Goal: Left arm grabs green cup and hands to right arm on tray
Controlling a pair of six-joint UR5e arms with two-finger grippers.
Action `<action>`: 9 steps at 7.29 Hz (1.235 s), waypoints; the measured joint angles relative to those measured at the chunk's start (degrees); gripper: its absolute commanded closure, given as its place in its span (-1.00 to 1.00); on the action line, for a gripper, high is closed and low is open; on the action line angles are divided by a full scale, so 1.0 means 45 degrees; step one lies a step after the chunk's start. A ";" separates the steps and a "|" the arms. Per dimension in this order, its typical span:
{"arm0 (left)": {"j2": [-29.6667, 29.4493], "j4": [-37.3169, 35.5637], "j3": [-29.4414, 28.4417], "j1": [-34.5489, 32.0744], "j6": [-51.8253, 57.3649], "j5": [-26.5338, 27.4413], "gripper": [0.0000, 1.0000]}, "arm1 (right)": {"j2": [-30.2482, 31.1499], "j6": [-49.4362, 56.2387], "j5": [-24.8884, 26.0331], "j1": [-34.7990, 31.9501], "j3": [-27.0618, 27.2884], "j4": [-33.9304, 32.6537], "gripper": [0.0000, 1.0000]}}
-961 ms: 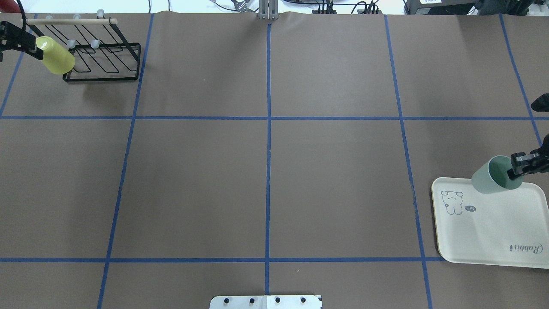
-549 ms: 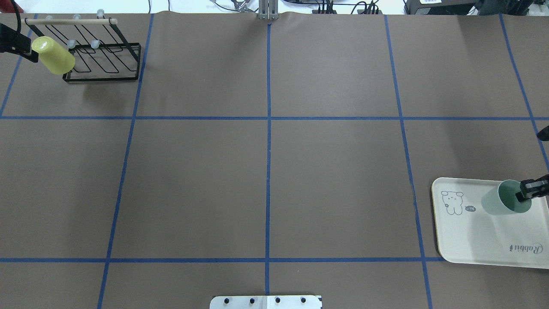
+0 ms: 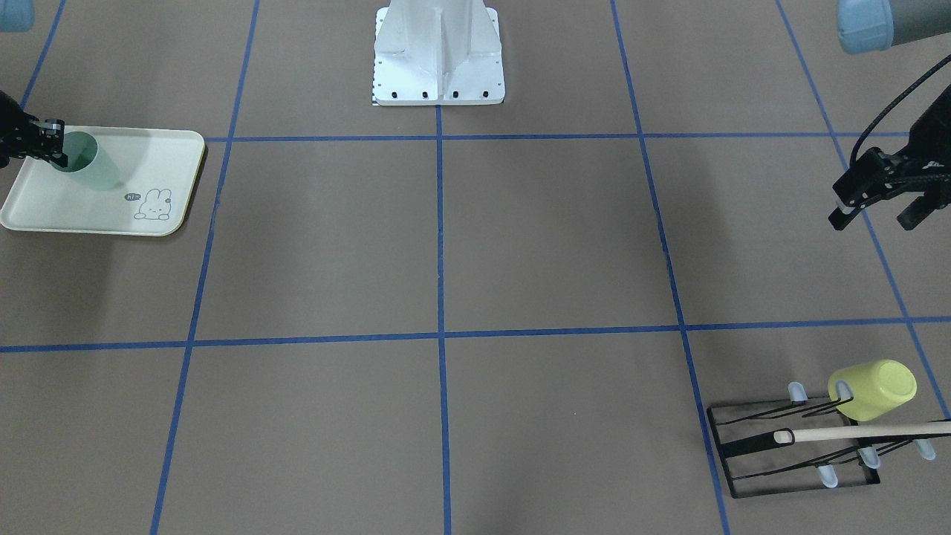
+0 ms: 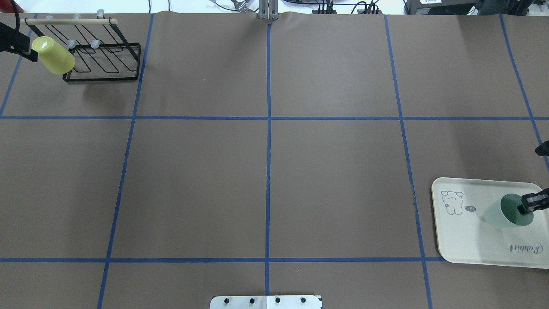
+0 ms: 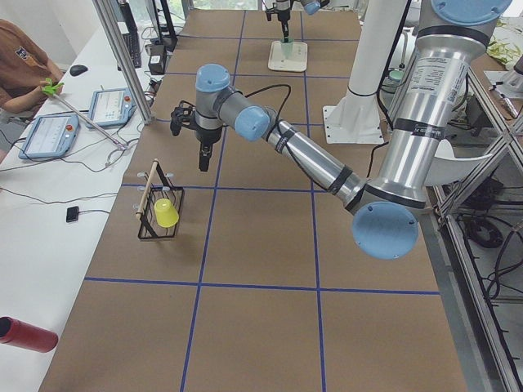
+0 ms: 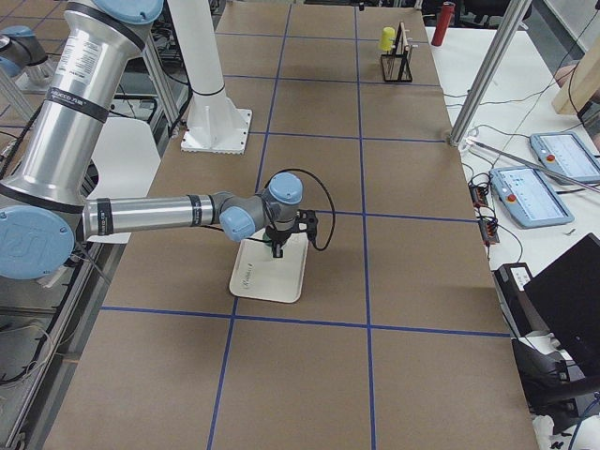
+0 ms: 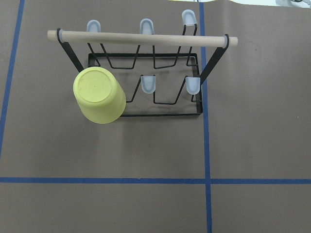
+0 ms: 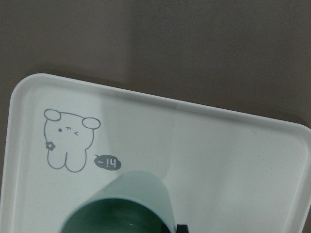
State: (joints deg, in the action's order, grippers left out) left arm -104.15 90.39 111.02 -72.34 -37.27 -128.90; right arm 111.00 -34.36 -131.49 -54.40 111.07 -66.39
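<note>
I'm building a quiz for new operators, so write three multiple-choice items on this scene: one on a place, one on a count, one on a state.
1. Where is the green cup?
A. on the rack
B. at the tray
C. at the table's middle

2. How many cups show?
A. one
B. two
C. four

3. The left end effector is:
A. open, holding nothing
B. shut on a cup
C. out of view

Answers:
1. B, the right end effector holds it by the rim over the tray.
2. B, the green one and a yellow cup.
3. A, its jaws stand apart with nothing between.
</note>
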 measured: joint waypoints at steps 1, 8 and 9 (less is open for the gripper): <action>-0.0001 -0.0006 0.0023 0.0000 -0.0011 -0.0003 -1.00 | 0.0011 0.0002 -0.0001 0.0092 -0.0046 0.0016 0.14; 0.1007 -0.0008 0.0911 -0.0062 0.0838 0.0001 -1.00 | -0.0059 0.0060 -0.0095 -0.1788 0.0707 0.0024 -0.99; 0.1629 -0.0004 0.1109 -0.0105 0.1673 -0.0016 -1.00 | -0.0181 0.0109 -0.0095 -0.2809 0.0730 -0.0013 -0.99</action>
State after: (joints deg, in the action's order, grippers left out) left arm -96.81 90.37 116.01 -72.81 -29.74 -128.97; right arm 110.19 -33.87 -131.92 -67.04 114.36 -66.45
